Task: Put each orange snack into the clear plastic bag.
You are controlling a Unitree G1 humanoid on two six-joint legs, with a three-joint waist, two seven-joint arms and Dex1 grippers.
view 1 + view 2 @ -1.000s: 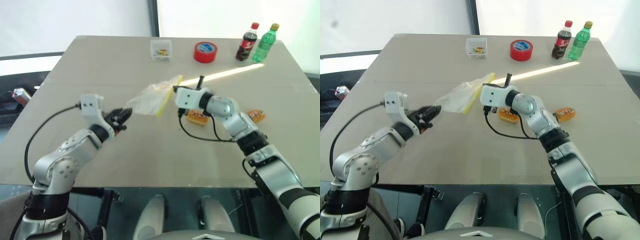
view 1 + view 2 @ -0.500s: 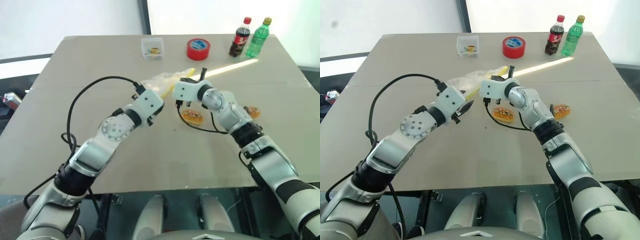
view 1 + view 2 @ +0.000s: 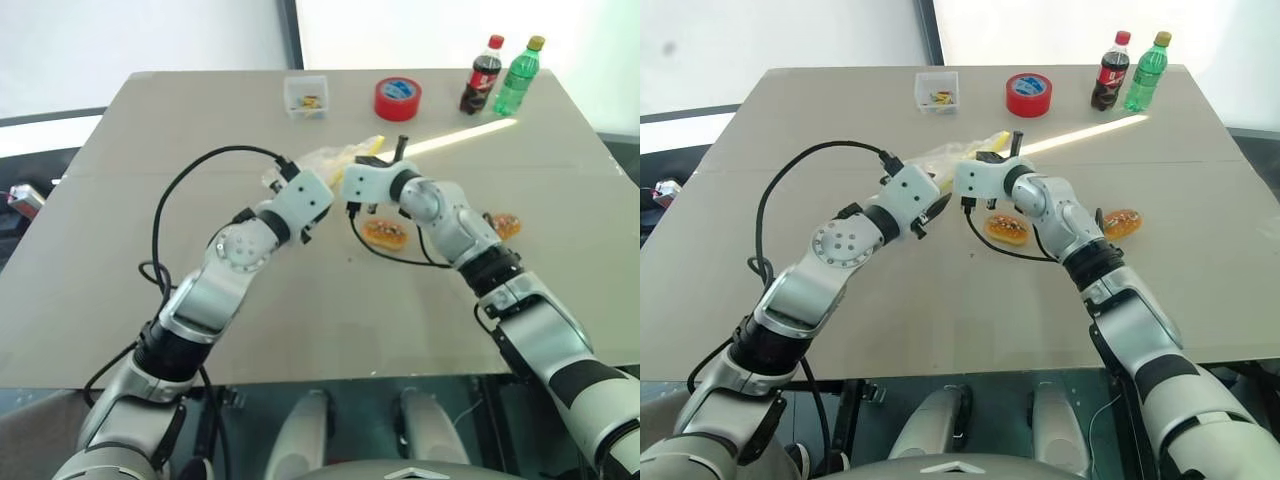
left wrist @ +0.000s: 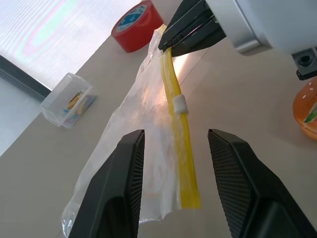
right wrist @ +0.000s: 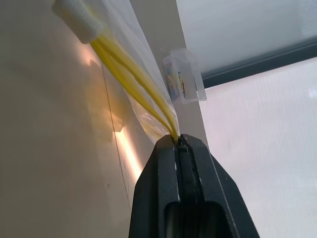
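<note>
Above the counter (image 3: 120, 230), the bag (image 4: 143, 129) hangs from the right end effector (image 5: 179, 144), whose fingers are clamped together on one end of its yellow zip strip (image 4: 179, 144). The left end effector (image 4: 173, 188) has its fingers apart on either side of the strip's free end, not touching it. Both snacks (image 3: 385, 233) (image 3: 505, 224) lie on the counter, one just under the right wrist, the other further right.

In the head views, the left gripper (image 3: 322, 222) and its wrist housing cover only the lower part of the clear plastic bag (image 4: 148, 124). The nearer orange snack (image 4: 307, 111) is cut off by the left wrist view's edge. The contents of the small clear box (image 3: 305, 96) are too small to identify.
</note>
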